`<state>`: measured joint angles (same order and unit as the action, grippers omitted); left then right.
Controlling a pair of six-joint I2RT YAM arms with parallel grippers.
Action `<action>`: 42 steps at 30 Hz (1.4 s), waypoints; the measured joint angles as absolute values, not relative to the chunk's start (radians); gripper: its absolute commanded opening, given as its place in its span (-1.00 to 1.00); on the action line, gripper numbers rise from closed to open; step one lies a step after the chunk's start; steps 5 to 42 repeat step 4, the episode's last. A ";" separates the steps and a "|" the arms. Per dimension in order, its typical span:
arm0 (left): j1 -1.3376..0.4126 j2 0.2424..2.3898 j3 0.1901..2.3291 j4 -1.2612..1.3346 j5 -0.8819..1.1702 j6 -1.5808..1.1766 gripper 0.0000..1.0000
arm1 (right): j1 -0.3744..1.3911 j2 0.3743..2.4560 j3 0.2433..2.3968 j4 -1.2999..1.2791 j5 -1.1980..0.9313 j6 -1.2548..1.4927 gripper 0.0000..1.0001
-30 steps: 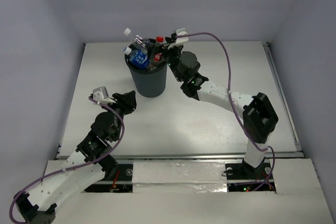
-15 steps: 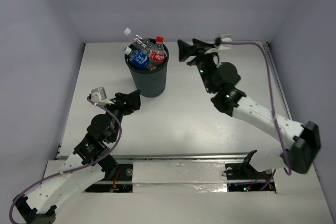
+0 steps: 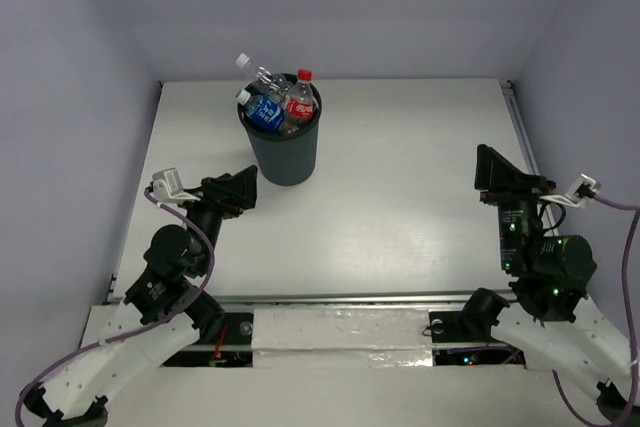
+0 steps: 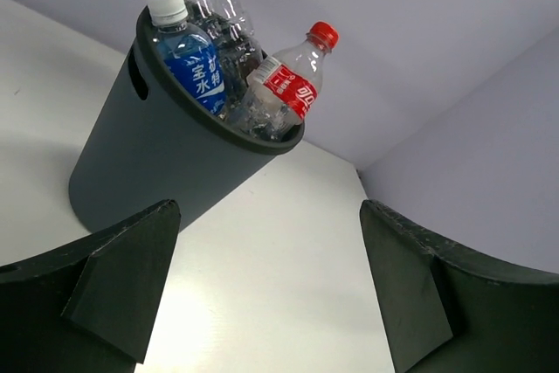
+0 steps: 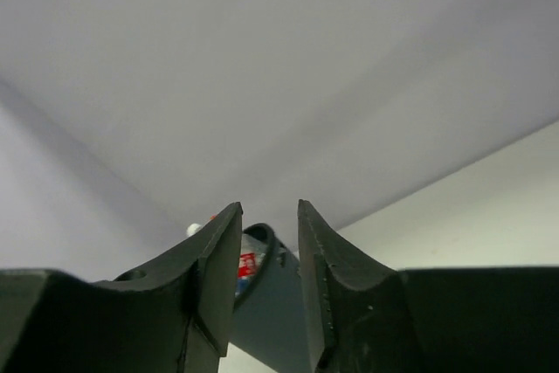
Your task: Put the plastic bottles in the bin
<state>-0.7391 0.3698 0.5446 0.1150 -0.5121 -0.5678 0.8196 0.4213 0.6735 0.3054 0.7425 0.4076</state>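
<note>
The black bin (image 3: 284, 152) stands at the back left of the table with three plastic bottles poking out: a blue-labelled one (image 3: 264, 110), a red-labelled, red-capped one (image 3: 300, 99) and a plain clear one (image 3: 258, 71). My left gripper (image 3: 240, 190) hovers just left of and in front of the bin, open wide and empty. The left wrist view shows the bin (image 4: 140, 155), the blue-labelled bottle (image 4: 194, 65) and the red-labelled bottle (image 4: 293, 83) beyond my left gripper (image 4: 266, 242). My right gripper (image 3: 490, 163) is far off at the near right. Its jaws stand a narrow gap apart with nothing between them (image 5: 268, 209).
The white table (image 3: 400, 147) is walled in by pale panels at the back and sides. A raised rail (image 3: 525, 147) runs along its right edge. In the right wrist view the bin (image 5: 271, 303) shows far away through the finger gap.
The right arm has swung back from the bin to the near right, leaving the red-labelled bottle inside, and its jaws have narrowed. The left gripper has opened wide and drawn back slightly.
</note>
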 measured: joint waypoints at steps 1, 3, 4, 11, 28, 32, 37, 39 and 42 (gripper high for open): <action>-0.739 0.369 0.545 0.110 -0.512 -0.569 0.63 | 0.820 0.385 0.667 0.270 0.754 0.417 -0.04; -0.739 0.369 0.545 0.100 -0.512 -0.570 0.63 | 0.820 0.348 0.662 0.216 0.769 0.430 0.10; -0.739 0.369 0.545 0.094 -0.513 -0.572 0.63 | 0.820 0.343 0.662 0.196 0.773 0.435 0.23; -0.739 0.369 0.545 0.094 -0.513 -0.572 0.63 | 0.820 0.343 0.662 0.196 0.773 0.435 0.23; -0.739 0.369 0.545 0.094 -0.513 -0.572 0.63 | 0.820 0.343 0.662 0.196 0.773 0.435 0.23; -0.739 0.369 0.545 0.094 -0.513 -0.572 0.63 | 0.820 0.343 0.662 0.196 0.773 0.435 0.23; -0.739 0.369 0.545 0.094 -0.513 -0.572 0.63 | 0.820 0.343 0.662 0.196 0.773 0.435 0.23; -0.739 0.369 0.545 0.094 -0.513 -0.572 0.63 | 0.820 0.343 0.662 0.196 0.773 0.435 0.23; -0.739 0.369 0.545 0.094 -0.513 -0.572 0.63 | 0.820 0.343 0.662 0.196 0.773 0.435 0.23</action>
